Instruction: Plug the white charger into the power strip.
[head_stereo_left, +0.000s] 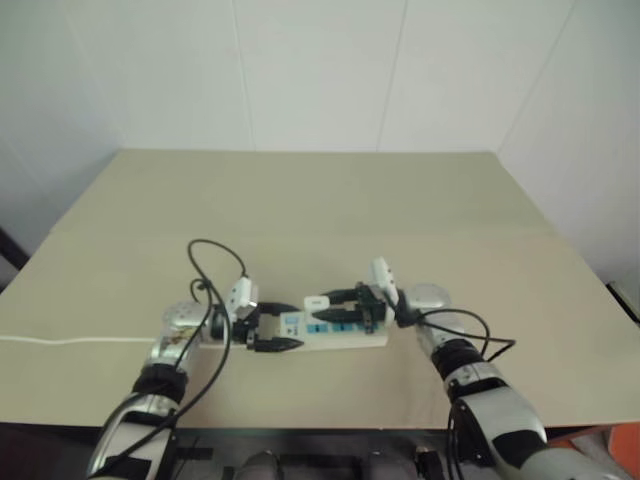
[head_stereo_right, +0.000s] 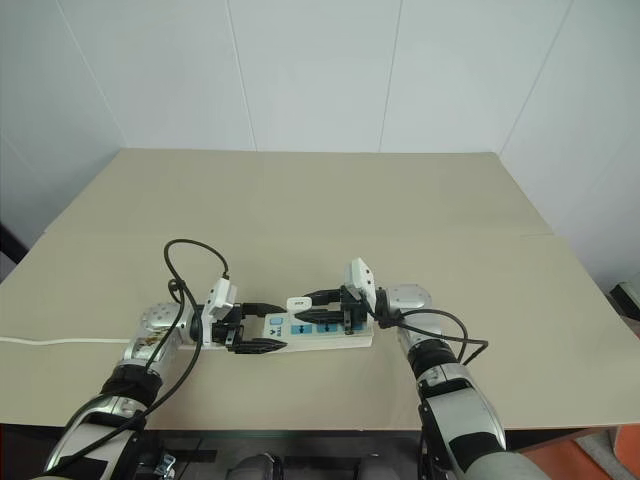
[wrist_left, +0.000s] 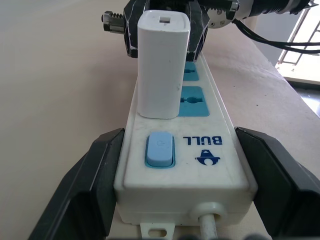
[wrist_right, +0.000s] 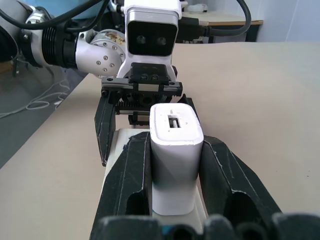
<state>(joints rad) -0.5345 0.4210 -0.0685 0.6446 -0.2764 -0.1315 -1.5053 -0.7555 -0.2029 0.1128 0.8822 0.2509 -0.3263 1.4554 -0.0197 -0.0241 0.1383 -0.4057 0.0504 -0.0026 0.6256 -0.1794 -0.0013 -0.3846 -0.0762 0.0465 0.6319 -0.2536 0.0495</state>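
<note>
On the desk (head_stereo_right: 300, 190), left to right: my left pincer (head_stereo_right: 257, 328) clamps the switch end of the power strip (head_stereo_right: 300, 333), steadying it. Next, the white charger (wrist_left: 161, 65) stands upright on the socket nearest the switch, apparently seated or nearly so. My right pincer (wrist_right: 175, 200) pinches the charger's sides. Left to do, I judge: confirm seating, let go. Wide bare desk beyond; front edge near.

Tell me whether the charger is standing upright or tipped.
Upright. The white charger stands on end on the power strip, its USB port facing up, held between the right gripper's fingers.
</note>
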